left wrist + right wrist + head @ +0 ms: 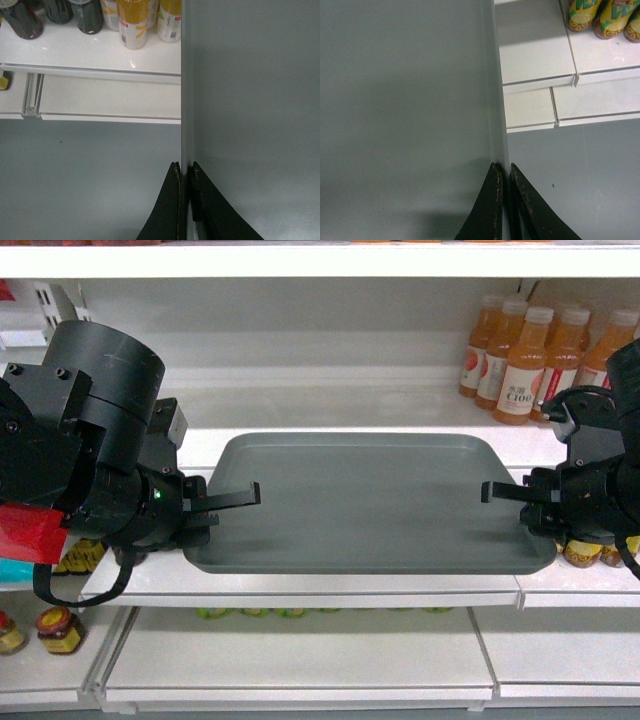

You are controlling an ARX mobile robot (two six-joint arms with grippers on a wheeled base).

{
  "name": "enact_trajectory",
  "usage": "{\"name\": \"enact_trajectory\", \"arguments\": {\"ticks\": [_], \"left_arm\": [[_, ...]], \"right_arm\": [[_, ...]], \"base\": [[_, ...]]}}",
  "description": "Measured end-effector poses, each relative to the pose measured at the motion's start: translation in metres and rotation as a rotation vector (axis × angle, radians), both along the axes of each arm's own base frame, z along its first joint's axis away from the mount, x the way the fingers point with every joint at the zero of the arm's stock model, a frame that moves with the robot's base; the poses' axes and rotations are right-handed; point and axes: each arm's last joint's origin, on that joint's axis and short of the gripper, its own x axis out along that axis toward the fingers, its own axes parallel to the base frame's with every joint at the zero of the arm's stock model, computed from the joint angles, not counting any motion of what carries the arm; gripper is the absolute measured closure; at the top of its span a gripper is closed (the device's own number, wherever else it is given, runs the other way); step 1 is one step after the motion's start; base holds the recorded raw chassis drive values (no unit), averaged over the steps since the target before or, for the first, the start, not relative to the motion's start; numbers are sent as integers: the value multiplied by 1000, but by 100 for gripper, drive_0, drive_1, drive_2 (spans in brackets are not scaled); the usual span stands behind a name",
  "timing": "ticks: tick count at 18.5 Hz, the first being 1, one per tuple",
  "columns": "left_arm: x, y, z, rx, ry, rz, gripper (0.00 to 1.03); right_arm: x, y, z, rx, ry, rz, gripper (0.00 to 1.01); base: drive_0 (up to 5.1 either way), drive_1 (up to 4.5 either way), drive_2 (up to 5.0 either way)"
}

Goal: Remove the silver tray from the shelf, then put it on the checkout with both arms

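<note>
The silver tray [370, 500] is a flat grey-green rectangle lying level over the white shelf [300, 585], its front part reaching past the board's front edge. My left gripper [235, 502] is shut on the tray's left rim; in the left wrist view the gripper [186, 167] pinches the thin rim [186, 100], with grey floor below. My right gripper [500, 494] is shut on the right rim, and the right wrist view shows the gripper [504, 167] pressed on either side of the tray [405, 100] edge. The checkout is out of view.
Orange juice bottles [520, 350] stand on the next board up, at the right. Yellow cans [585, 552] sit under my right arm, and jars [60, 630] on the lower left shelf. Another shelf board [300, 260] runs overhead. A red block [30, 535] rides on my left arm.
</note>
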Motion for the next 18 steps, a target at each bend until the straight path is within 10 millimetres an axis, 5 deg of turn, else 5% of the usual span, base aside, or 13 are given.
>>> {"name": "enact_trajectory", "arguments": {"ticks": [18], "left_arm": [[0,0,0,-1,-4,0,100]], "right_arm": [[0,0,0,-1,1,-3,98]], "base": [[12,-419,442]]}}
